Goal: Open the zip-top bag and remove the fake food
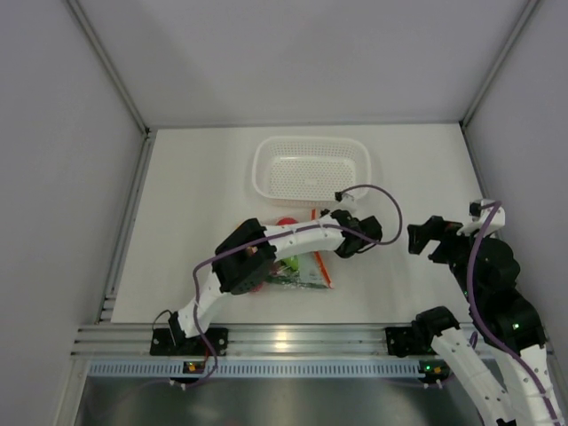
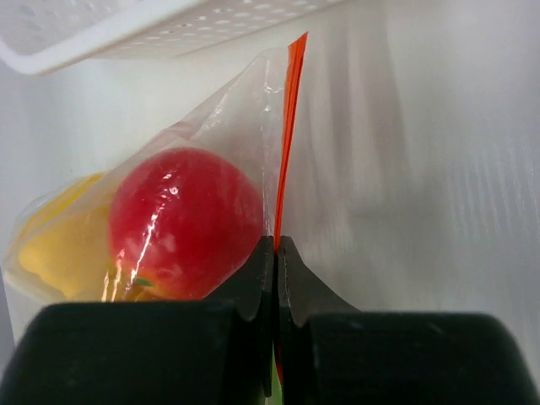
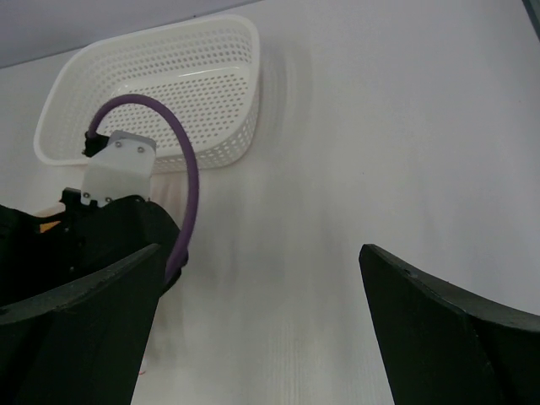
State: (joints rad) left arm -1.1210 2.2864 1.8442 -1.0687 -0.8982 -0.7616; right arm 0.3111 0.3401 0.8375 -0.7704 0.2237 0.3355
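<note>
Black fingers [image 2: 253, 283] of the left gripper [image 2: 276, 253] fill the bottom of the left wrist view, pressed together with no gap and clamped on the orange-red zip strip [image 2: 291, 126] of the zip-top bag [image 2: 240, 118]. The strip runs on from the fingertips toward the white perforated basket [image 2: 126, 29], whose rim crosses the top of that view just beyond the bag's far corner. The fake food sits inside the clear plastic, left of the strip: a glossy red round piece [image 2: 181, 219] close against the fingers and a yellow piece [image 2: 59, 245] beside it. From above, green pieces [image 1: 288, 266] also show through the bag, which lies on the white table [image 1: 195, 204] on the near side of the basket. The left arm [image 1: 293, 238] reaches across over the bag and hides part of it from the top camera. In the right wrist view the left arm's wrist and its looping purple cable [image 3: 181, 169] stand between that camera and the bag, so almost nothing of the bag shows there. The right gripper [image 3: 260, 278] hangs over bare table to the right, apart from bag and basket, its fingers spread wide and holding nothing.
</note>
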